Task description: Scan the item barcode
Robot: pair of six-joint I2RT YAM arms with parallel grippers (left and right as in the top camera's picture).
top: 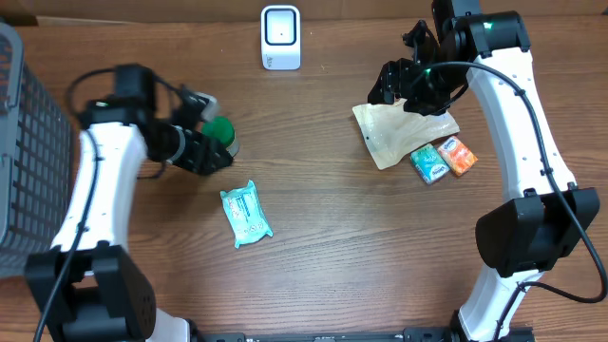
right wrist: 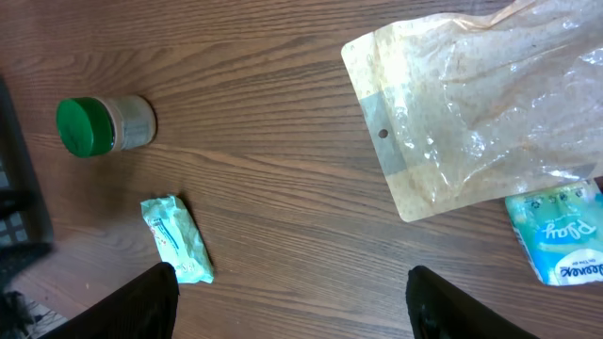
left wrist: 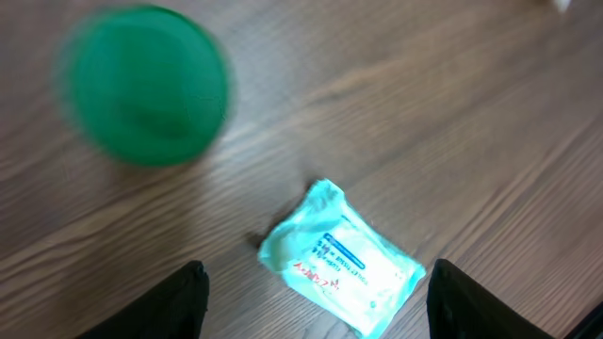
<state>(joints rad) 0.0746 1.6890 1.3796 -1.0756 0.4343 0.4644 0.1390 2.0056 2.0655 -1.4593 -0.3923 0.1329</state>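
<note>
Jar (top: 220,133) 1 | pouch (top: 399,138) 1 | wipes (top: 245,215) 1 | small packs (top: 430,163) (top: 458,156) 2 | left tool (left wrist: 316,292), right tool (right wrist: 292,292) spread

Likely a robotics lab staged as a shop checkout: two robot arms (top: 95,180) work at a wood-grain table (top: 323,247), with a white scanner (top: 280,36) at 12 o'clock, a grey basket (top: 19,142) at 9 o'clock, and packaged goods between them: a pouch (top: 394,138), wipes (top: 245,216) and a jar (top: 220,133).
</note>
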